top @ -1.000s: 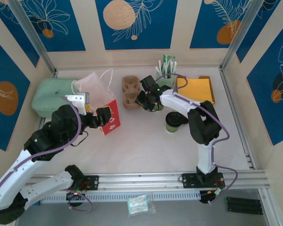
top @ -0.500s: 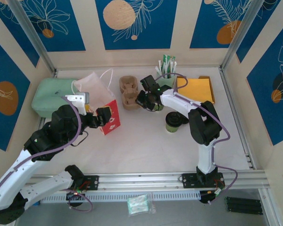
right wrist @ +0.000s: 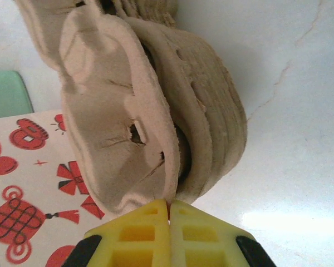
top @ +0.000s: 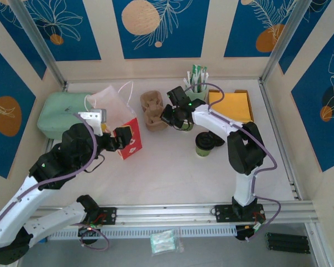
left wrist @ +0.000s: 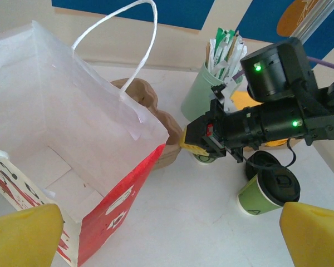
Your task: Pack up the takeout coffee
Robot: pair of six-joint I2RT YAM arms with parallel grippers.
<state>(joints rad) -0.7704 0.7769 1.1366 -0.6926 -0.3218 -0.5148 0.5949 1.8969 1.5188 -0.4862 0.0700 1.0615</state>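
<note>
My right end effector [right wrist: 168, 204] pinches the carrier [right wrist: 117, 111] by its lip, left end effector [left wrist: 170, 233] spread; I should lift slowly, peeling one free.

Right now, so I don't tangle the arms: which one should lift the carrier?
Right. The right gripper is shut on the carrier at its edge; the left gripper hangs open at the bag, apart from the carrier.
</note>
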